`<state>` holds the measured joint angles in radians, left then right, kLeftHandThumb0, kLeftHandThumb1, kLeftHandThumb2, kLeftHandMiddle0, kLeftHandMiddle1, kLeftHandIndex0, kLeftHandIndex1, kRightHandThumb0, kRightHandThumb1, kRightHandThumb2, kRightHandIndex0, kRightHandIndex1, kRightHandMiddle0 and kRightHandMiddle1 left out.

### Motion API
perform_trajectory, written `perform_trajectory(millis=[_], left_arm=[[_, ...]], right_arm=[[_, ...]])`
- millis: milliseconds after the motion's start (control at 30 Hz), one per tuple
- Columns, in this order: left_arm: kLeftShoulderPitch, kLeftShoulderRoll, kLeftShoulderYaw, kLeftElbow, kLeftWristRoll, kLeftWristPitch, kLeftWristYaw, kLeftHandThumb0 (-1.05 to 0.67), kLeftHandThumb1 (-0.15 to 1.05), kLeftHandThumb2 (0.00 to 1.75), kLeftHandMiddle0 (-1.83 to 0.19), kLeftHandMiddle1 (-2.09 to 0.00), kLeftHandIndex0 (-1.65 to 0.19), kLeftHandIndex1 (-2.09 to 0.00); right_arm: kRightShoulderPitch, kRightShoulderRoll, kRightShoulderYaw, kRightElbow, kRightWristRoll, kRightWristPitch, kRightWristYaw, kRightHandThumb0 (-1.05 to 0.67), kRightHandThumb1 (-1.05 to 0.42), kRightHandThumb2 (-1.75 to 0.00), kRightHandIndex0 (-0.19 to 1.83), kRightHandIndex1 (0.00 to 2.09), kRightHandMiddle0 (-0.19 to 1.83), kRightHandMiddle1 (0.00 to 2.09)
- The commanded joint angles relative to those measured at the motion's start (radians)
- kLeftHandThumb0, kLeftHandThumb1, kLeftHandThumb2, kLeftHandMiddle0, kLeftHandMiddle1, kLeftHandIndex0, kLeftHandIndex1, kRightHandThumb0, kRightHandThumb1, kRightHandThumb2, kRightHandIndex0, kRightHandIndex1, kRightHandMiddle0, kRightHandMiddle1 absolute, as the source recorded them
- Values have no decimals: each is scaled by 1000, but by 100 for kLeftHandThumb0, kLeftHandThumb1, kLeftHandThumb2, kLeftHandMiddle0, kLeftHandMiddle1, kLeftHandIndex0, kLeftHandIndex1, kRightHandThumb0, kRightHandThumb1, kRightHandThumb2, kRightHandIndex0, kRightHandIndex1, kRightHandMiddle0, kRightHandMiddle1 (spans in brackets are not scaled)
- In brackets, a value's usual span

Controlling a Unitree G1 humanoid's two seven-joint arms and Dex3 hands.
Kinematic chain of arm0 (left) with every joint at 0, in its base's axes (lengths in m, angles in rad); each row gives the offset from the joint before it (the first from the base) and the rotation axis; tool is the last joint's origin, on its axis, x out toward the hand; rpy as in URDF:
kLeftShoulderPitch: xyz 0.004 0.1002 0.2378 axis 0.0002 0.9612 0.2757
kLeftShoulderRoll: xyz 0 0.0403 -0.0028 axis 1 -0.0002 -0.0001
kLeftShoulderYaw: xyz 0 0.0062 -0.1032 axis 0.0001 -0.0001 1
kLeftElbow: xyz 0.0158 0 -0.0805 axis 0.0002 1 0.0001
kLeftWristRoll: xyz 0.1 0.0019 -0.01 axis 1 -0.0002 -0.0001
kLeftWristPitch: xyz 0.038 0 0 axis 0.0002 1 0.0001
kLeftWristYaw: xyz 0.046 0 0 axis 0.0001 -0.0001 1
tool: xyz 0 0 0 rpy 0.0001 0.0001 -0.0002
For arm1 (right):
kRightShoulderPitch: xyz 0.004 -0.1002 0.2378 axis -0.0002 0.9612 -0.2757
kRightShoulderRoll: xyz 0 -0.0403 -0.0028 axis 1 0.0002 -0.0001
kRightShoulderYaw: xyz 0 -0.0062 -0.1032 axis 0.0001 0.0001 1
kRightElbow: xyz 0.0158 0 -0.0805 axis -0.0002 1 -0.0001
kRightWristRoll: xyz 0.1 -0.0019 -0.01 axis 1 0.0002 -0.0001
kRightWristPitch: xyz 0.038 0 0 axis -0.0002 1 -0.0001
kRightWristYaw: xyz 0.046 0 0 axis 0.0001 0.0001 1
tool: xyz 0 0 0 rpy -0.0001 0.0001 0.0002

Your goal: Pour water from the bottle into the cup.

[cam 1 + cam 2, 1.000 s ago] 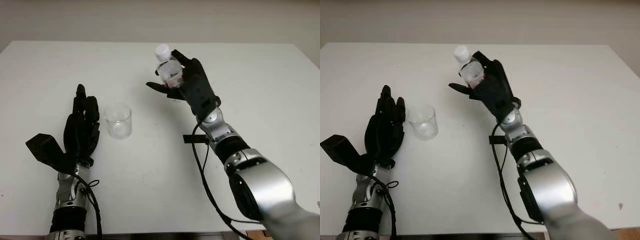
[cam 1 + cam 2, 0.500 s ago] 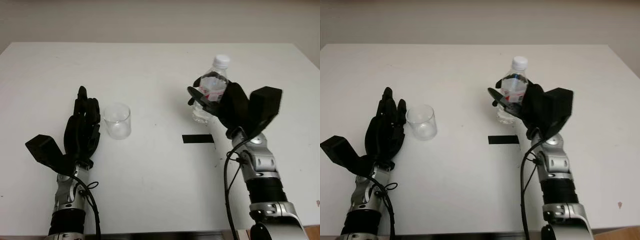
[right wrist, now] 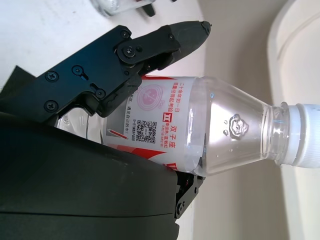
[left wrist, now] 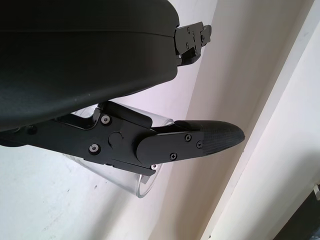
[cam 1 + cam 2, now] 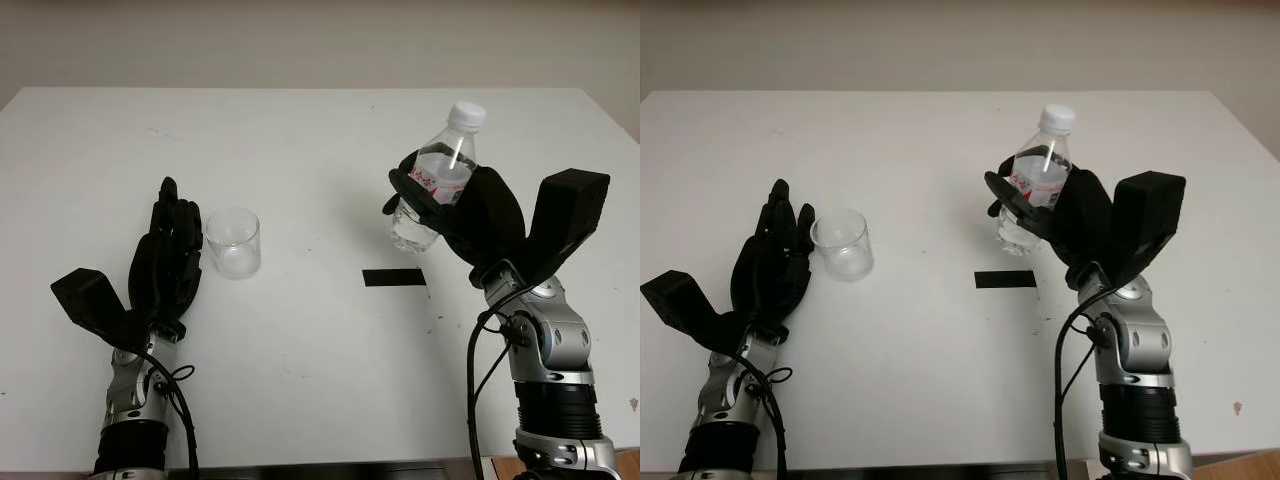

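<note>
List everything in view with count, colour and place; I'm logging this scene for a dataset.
table: one, white, spanning the scene under everything.
cup: one, clear, upright on the table, just beside the left hand's fingertips.
bottle: one, clear with a white cap and a red and white label, tilted slightly, held above the table on the right.
tape strip: one, black, flat on the table below the bottle.
left hand: one, black, open, beside the cup at the left.
right hand: one, black, shut on the bottle at the right.
</note>
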<state>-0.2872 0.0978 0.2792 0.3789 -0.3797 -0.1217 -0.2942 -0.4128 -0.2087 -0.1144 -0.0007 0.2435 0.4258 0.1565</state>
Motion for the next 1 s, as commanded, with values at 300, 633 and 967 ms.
perform_trajectory(millis=[300,633,967], left_arm=[[31,2,7,-23,-11,14,-5,-67,105,47,19,-5,19,-5],[35,12,12,-41,-15,40,-2,-68,105,45,19,-5,19,-4],[39,26,12,-43,-8,43,-6,-69,105,45,18,-5,18,-5]], right_arm=[[-19,20,42,83,-63,-48,17,-40,-105,-41,163,209,125,209],[97,28,59,38,-63,-114,72,-42,-105,-40,162,209,127,209],[189,38,78,54,-83,-240,98,-43,-105,-41,159,209,122,209]])
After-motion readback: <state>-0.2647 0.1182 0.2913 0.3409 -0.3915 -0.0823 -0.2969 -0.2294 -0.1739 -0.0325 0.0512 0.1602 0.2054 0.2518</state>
